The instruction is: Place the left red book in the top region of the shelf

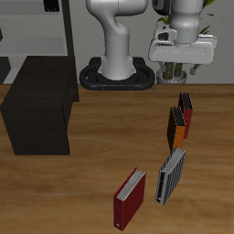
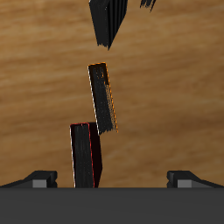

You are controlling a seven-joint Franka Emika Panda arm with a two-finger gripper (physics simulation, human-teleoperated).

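Note:
The left red book (image 1: 187, 107) stands upright on the wooden table, far from the shelf and right behind the orange book (image 1: 176, 129). In the wrist view the red book (image 2: 85, 156) shows below me with the orange book (image 2: 103, 96) just beyond it. My gripper (image 1: 181, 73) hangs above and slightly behind the red book, open and empty, clear of it. Its two fingertips (image 2: 35, 179) show wide apart in the wrist view, and the gripper (image 2: 112, 179) holds nothing. The black boxy shelf (image 1: 41, 105) sits across the table.
A grey-and-black striped book (image 1: 171, 175) stands nearer the front edge; it also shows in the wrist view (image 2: 109, 19). Another red book with pale spine marks (image 1: 129, 198) stands at the front. A tall grey open-frame rack (image 1: 37, 27) stands behind the shelf. The robot base (image 1: 117, 73) is at the back.

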